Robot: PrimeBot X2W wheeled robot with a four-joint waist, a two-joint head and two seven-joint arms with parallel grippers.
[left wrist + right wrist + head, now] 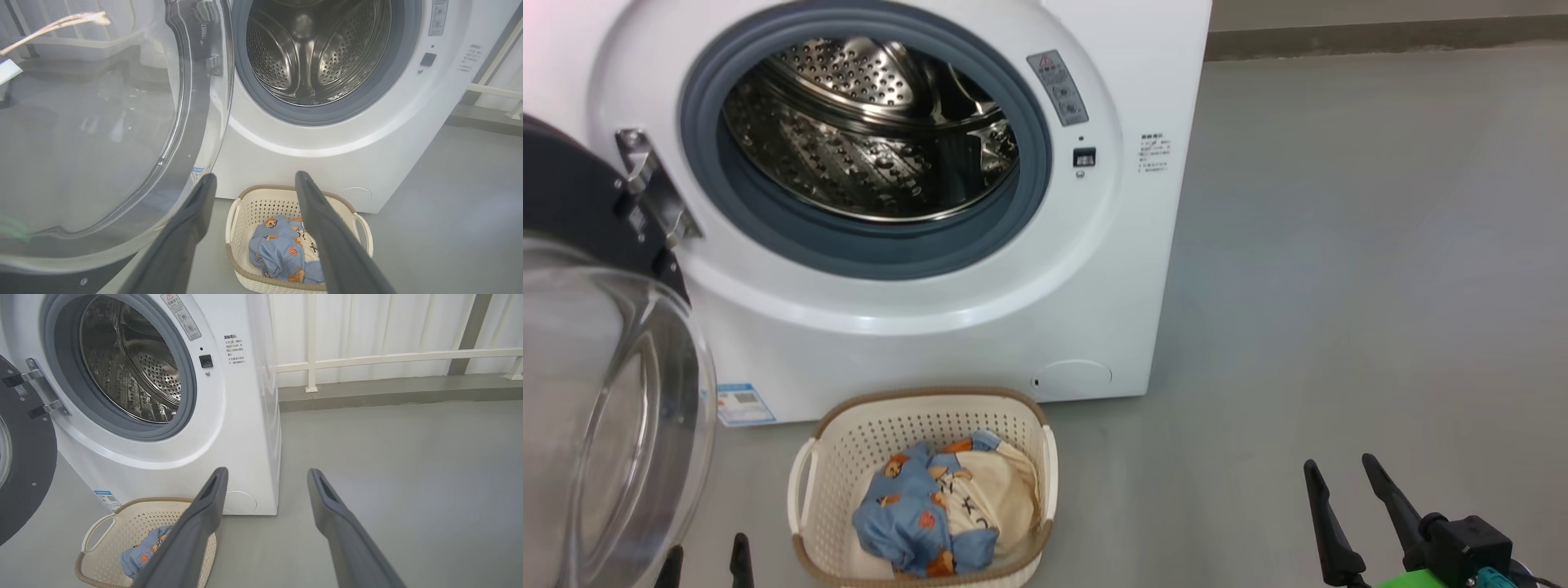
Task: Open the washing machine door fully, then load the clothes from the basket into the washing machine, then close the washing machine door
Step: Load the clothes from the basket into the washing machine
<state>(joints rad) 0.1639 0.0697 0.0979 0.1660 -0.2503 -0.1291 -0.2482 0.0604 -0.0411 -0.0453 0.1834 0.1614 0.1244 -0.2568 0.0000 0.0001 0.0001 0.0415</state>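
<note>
Two grippers, left gripper and right gripper, hang wide open and empty short of the basket, which stands just before the washing machine with the clothes bunched inside. Probably best to drop straight onto them, pinch deep, and lift clear of the washing machine door, open at the machine's hinge side. Smooth grey floor runs past the machine to a white railing.
</note>
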